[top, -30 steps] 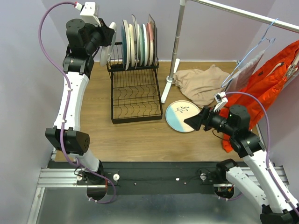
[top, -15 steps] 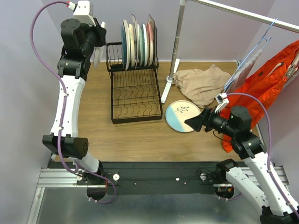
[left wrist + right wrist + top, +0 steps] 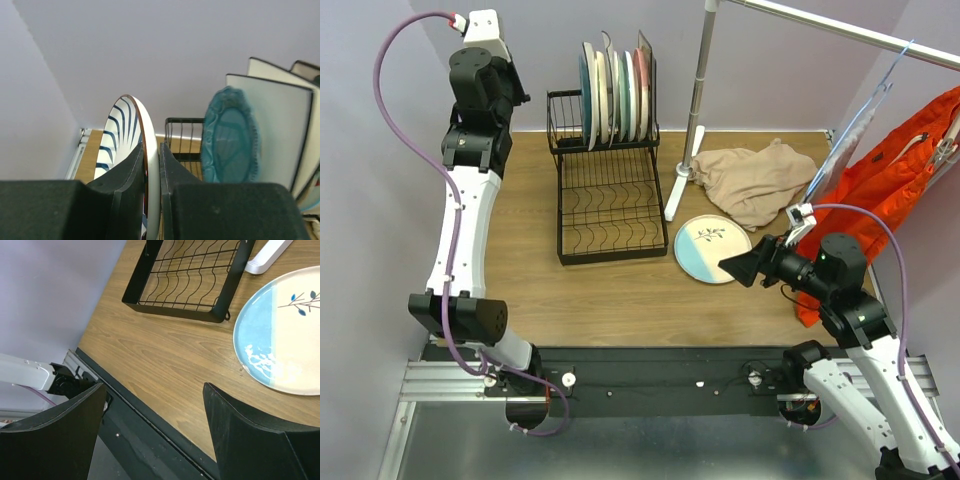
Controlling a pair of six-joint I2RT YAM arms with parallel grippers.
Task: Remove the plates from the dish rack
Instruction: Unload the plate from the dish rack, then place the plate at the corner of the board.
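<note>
The left claw [image 3: 152,155] is clamped on the rim of the striped plate [image 3: 119,132], one finger on each face, and the plate stands upright. A second ago the claw held the plate right against the upper left corner of the rack [image 3: 610,200]. It has since pulled away to the left, and the plate is now hidden from overhead behind the claw. The rack now lies to the right of the claw, with the teal plate [image 3: 230,135] and the others still upright in its top slots. The right claw [image 3: 152,387] stays spread wide and holds nothing, having drifted slightly toward the near edge. The cream-and-blue plate [image 3: 285,335] lies flat on the table [image 3: 165,365], just ahead of this claw and to its left.
</note>
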